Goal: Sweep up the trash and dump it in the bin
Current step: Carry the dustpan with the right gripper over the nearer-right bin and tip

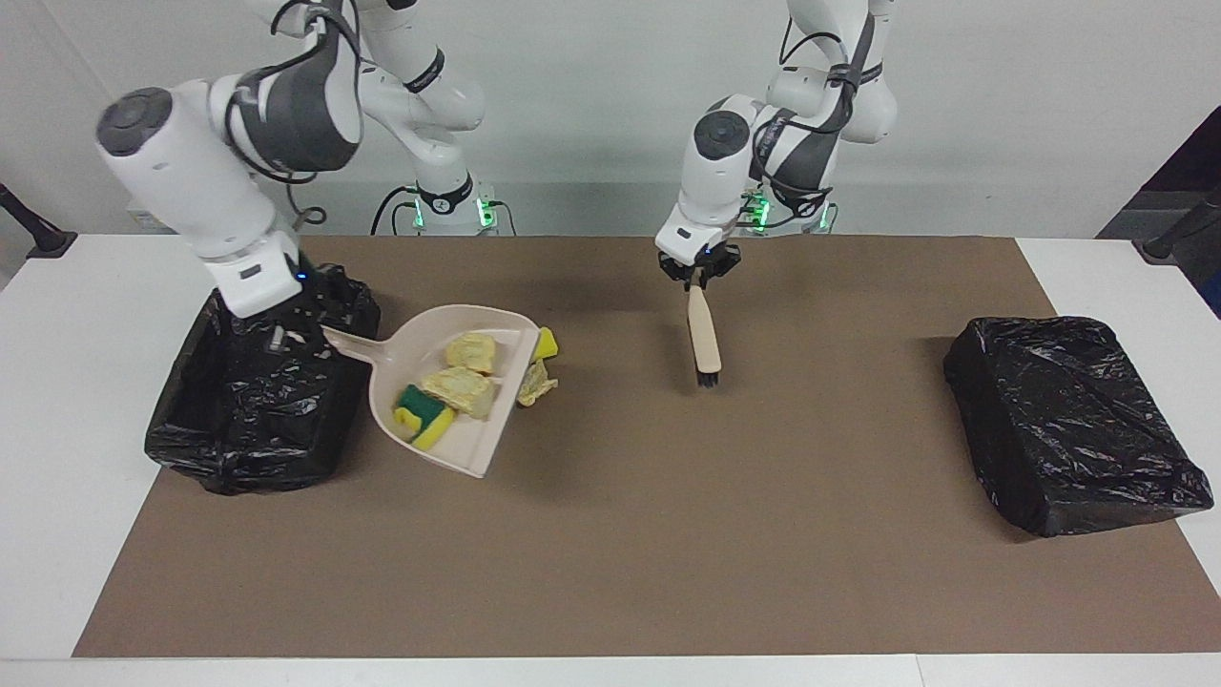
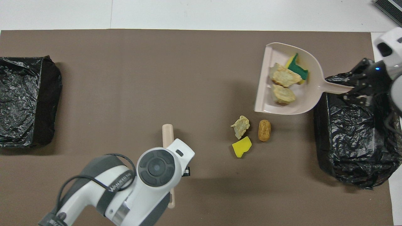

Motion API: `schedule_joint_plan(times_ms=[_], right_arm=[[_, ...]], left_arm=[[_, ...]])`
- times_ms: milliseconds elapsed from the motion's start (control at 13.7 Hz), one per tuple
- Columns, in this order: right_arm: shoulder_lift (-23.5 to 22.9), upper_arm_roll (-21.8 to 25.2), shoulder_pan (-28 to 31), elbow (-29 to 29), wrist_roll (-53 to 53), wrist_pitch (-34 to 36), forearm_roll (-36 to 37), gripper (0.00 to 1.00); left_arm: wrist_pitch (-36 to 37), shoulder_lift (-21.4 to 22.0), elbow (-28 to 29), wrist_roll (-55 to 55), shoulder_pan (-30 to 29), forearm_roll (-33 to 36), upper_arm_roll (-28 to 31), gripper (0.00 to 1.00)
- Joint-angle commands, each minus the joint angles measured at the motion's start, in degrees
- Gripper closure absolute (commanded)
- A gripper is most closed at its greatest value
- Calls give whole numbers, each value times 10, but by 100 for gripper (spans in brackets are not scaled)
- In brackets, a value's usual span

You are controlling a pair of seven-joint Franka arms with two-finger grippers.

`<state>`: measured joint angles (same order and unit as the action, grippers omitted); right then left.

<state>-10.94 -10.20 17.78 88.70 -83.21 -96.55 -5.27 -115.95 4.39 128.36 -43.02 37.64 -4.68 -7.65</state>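
Three trash scraps (image 2: 284, 81) in the dustpan (image 2: 267, 103); three loose scraps (image 2: 248, 135) beside it.

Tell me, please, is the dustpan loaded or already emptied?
Loaded: the dustpan, held by the right gripper beside the bin, carries two bread-like pieces and a green-and-yellow sponge.

dustpan (image 1: 472, 448): beige
brush (image 1: 705, 343): beige, black bristles
sponge chunk (image 2: 241, 147): bright yellow
bread piece (image 2: 264, 130): golden-brown
bins (image 1: 253, 401): black liners
mat (image 1: 668, 534): brown
tabletop (image 1: 57, 458): white

three scraps (image 2: 286, 81) lie in the dustpan (image 2: 267, 94), just beside the bin (image 2: 351, 147) at the right arm's end; three more scraps (image 2: 251, 135) lie nearer the robots.
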Motion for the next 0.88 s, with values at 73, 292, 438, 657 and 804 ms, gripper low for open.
schedule_joint_plan(times_ms=[73,292,438,657,804], right_arm=[[-4,-8,114,-11,-166,3,93,100],[6,3,159,-8,-244,-38,161,100],[21,14,160,18,-279,-43,230,100],[59,9,134,108,-260,-154,391,100],[87,9,100,157,-182,-154,465,100]], left_arm=[[-45,60,76,-95,93,-65,9,100],[-120,65,131,-149,150,-68,10,100],[-127,64,139,-141,154,-67,9,100],[-132,57,139,-135,154,-67,10,100],[-122,57,139,-89,148,-68,11,79]])
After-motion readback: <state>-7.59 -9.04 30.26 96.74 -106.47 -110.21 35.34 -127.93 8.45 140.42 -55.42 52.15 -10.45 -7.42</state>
